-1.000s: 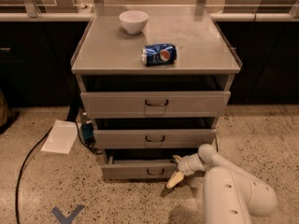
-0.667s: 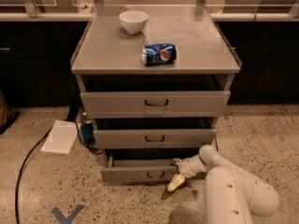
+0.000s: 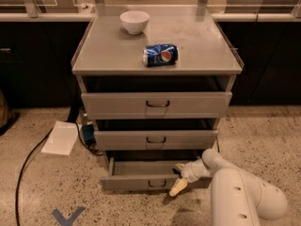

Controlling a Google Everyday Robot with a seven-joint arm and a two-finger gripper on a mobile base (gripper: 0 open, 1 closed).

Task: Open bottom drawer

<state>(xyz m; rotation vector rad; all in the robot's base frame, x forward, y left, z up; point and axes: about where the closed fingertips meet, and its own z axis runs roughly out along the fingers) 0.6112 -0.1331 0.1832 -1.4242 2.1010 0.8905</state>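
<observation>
White arm (image 3: 242, 199) enters from lower right corner, bulky link low, bent at wrist (image 3: 209, 160). Gripper (image 3: 180, 177) points leftward, low, just right of bottom centre of view, angled slightly downward.

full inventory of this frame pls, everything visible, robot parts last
cabinet: 1, grey metal, centre, three drawers
top drawer: 1, grey, upper tier, slightly out
middle drawer: 1, grey, middle tier
bottom drawer: 1, grey, lowest tier, pulled partly out
bowl: 1, white, cabinet top, rear left
soda can: 1, blue, on its side, cabinet top, front centre
paper sheet: 1, white, floor left of cabinet
cable: 1, black, floor at left
tape mark: 1, blue, floor, bottom left
arm: 1, white, bottom right
hand: 1, at bottom drawer's front, right of its handle
</observation>
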